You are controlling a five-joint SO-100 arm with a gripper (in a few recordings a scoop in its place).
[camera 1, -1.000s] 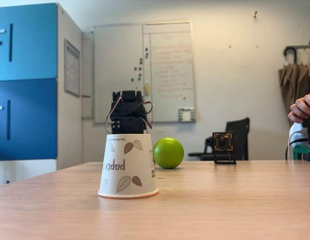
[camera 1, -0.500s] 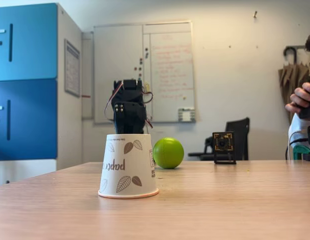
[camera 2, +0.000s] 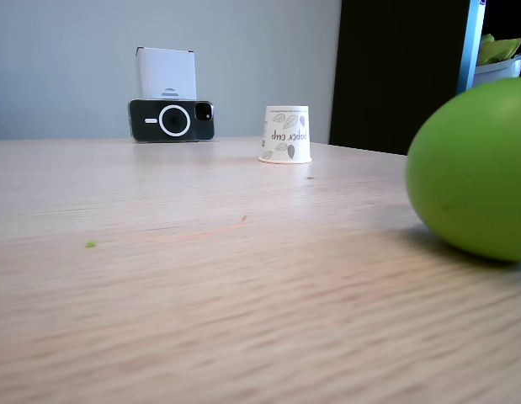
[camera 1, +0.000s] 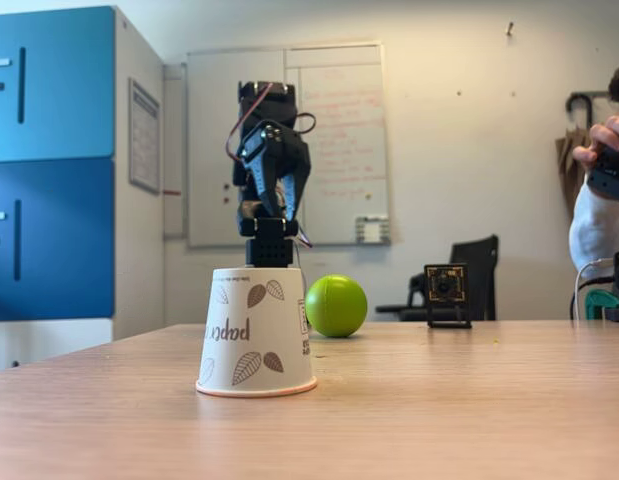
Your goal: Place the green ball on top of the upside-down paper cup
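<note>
The upside-down paper cup (camera 1: 255,331) stands near the front of the wooden table (camera 1: 439,400), white with brown leaves and inverted lettering. In the other fixed view the paper cup (camera 2: 286,135) is small and far off. The green ball (camera 1: 336,305) rests on the table behind and to the right of the cup; the green ball (camera 2: 472,168) looms large at the right edge. My black gripper (camera 1: 277,200) hangs raised behind and above the cup, fingers pointing down with a narrow gap between them and nothing held. It is up and left of the ball, well clear of it.
A small camera on a stand (camera 1: 446,291) sits on the table right of the ball. A black phone (camera 2: 171,119) leans against a white box (camera 2: 166,73) at the far table edge. A person's sleeve (camera 1: 595,230) shows at the right edge.
The arm has unfolded and risen from just behind the cup's top to well above it, and the fingers now show pointing down. Ball and cup have not moved.
</note>
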